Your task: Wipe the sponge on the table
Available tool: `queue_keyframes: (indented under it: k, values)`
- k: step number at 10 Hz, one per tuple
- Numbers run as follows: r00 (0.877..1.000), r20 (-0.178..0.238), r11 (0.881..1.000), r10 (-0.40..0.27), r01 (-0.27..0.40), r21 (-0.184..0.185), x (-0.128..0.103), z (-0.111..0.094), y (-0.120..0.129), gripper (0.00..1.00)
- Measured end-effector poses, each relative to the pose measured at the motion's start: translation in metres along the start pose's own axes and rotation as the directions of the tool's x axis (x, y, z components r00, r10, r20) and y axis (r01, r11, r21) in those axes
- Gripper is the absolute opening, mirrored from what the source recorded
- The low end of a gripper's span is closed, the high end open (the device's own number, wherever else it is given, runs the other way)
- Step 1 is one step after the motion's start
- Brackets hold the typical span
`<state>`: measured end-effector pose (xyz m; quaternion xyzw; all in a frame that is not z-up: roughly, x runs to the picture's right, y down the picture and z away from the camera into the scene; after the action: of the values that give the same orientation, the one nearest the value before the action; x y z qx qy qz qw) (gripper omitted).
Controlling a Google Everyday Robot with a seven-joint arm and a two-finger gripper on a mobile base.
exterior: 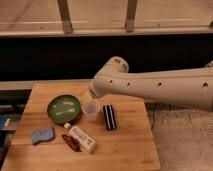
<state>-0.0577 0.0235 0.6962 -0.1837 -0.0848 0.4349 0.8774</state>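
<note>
Light-brown butcher-block wood, plank strips showing: one table [125, 150], largest surface in view. Counted on it: one sponge [42, 135], one green bowl [64, 108], one clear cup [91, 110], one black-and-white striped block [109, 117], one white tube [83, 139], one small red item [71, 143]. One cream-white arm [160, 87], reaching in from 3 o'clock; one gripper [89, 96]. Two upright posts [65, 15] at 12 o'clock, beyond the table.

Sponge: small, light blue, soft-looking, wavy outline. Flat on the table at 8 o'clock, near the left edge. At 7 o'clock of the bowl and 9 o'clock of the red item, apart from both. Well apart from the gripper. Yellowish side not made out from this angle.

Gripper: at 12 o'clock of the cup, over the table's middle, at 3 o'clock of the bowl. Mostly hidden behind the arm's rounded end joint; only a yellowish tip seen. Jaws spread wide, nothing gripped. Touching the cup or not: cannot tell.

Hidden or unclear: arm cut off at the right edge. Table's near left corner cut by the bottom edge. Red item too small to name, lying just beside the tube at its 8 o'clock. Print on the tube unreadable. Blue shape [3, 123] at 9 o'clock off the table, cut by the left edge, unidentified.
</note>
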Motion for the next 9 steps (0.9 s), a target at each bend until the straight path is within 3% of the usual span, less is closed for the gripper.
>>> queue_keyframes:
  k: [4,7,9]
  values:
    - [1.0,0.005,1.0,-0.016,0.016,-0.001,-0.002,-0.001,0.003,0.8]
    - [0.993,0.019,0.992,-0.113,0.114,-0.05,-0.024,0.008,0.042,0.8]
    - [0.976,0.048,0.97,-0.211,0.215,-0.109,-0.05,0.02,0.092,0.8]
